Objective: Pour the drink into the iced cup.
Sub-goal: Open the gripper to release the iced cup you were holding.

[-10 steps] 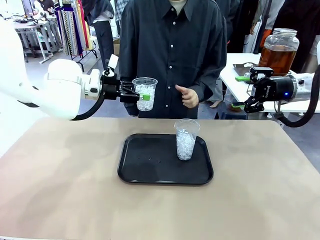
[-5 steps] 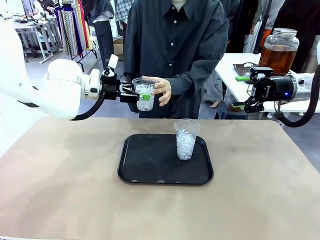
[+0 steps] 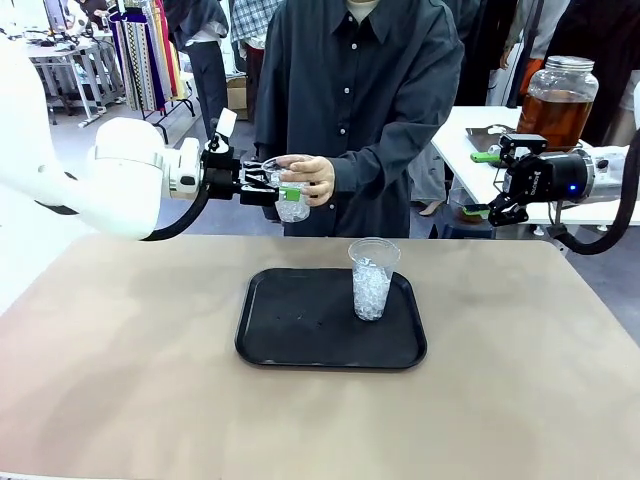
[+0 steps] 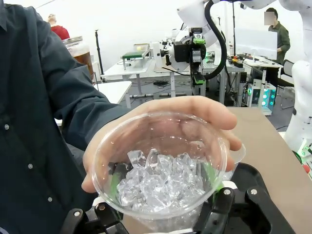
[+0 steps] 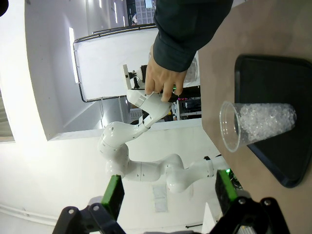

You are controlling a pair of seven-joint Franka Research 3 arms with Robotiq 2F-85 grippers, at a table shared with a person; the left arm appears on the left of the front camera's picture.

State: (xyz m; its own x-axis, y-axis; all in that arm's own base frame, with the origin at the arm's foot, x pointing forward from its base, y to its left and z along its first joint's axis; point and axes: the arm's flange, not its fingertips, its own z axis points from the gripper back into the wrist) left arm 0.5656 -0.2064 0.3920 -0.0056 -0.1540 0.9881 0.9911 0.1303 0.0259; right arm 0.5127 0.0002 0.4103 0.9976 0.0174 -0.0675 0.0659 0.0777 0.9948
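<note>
1. Front view: gripped iced cup [image 3: 291,203] in closed left gripper [image 3: 268,186], person's hand [image 3: 310,177] wrapped round it.
2. Showed right gripper [image 3: 492,183] wide open, empty, drink [image 3: 553,118] just behind it.
3. Needed steady hold, cup upright.

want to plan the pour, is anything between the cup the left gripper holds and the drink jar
Yes. The person's hand wraps the iced cup in the left gripper, and the person's torso stands between that cup and the drink jar, which sits behind the open right gripper.
</note>
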